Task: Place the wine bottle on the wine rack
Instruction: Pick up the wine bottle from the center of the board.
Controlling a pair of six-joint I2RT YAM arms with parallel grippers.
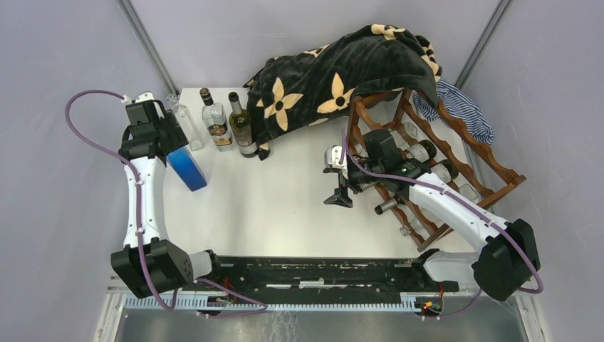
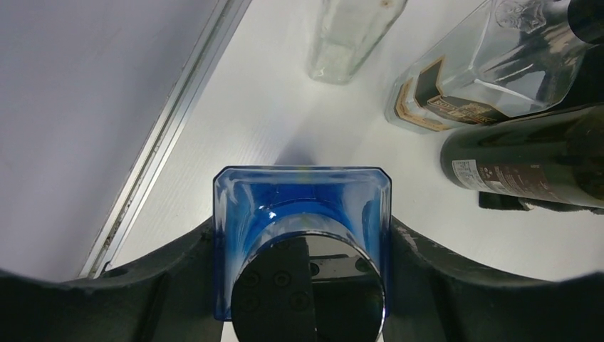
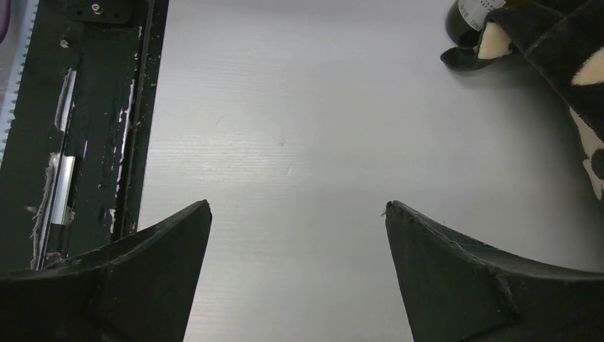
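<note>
Grasp step: my left gripper (image 2: 303,231) is part-open, jaws pressed on both sides of the blue square glass bottle with silver cap (image 2: 299,192), far left. My right gripper (image 3: 299,214) gapes wide and empty. Next, I reckon, lift it.

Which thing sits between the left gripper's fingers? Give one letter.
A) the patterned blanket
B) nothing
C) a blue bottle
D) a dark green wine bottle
C: the left wrist view shows the blue bottle filling the gap between the fingers of the left gripper.
</note>
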